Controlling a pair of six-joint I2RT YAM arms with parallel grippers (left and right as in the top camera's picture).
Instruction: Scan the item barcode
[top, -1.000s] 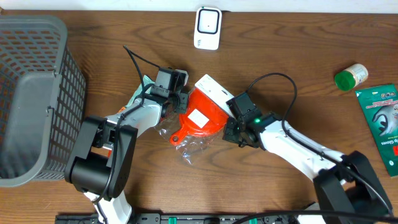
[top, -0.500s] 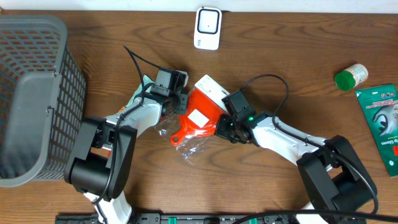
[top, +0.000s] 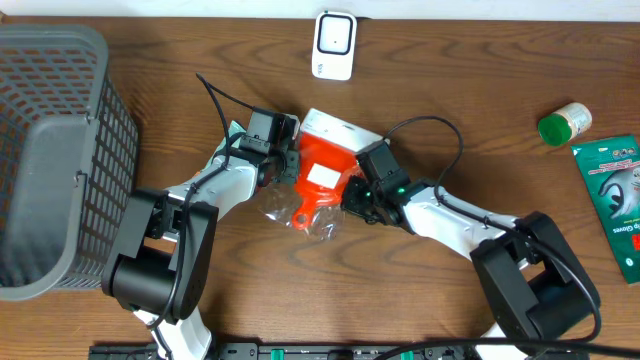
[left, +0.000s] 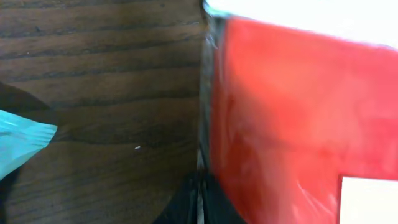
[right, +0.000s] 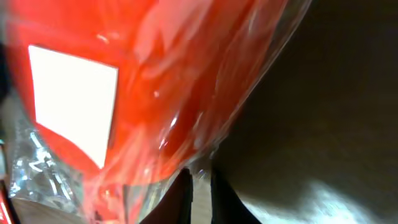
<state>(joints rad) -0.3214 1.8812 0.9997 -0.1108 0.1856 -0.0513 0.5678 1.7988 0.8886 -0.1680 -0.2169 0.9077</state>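
Observation:
The item is a red-orange piece sealed in clear film with a white card header. It lies at the table's middle, with a white label facing up; no bars are legible on it. My left gripper is at its left side, shut on the film's edge beside the red body. My right gripper is at the item's right edge. Its fingertips stand barely parted, with crinkled film at the narrow gap. The label fills the right wrist view's left.
A white scanner-like device lies at the back centre. A grey mesh basket stands at the far left. A green-capped bottle and a green packet lie at the right edge. A teal scrap shows near the left wrist.
The item has shifted up and turned with both grippers at its sides. The right jaws, shut before, have parted a little.

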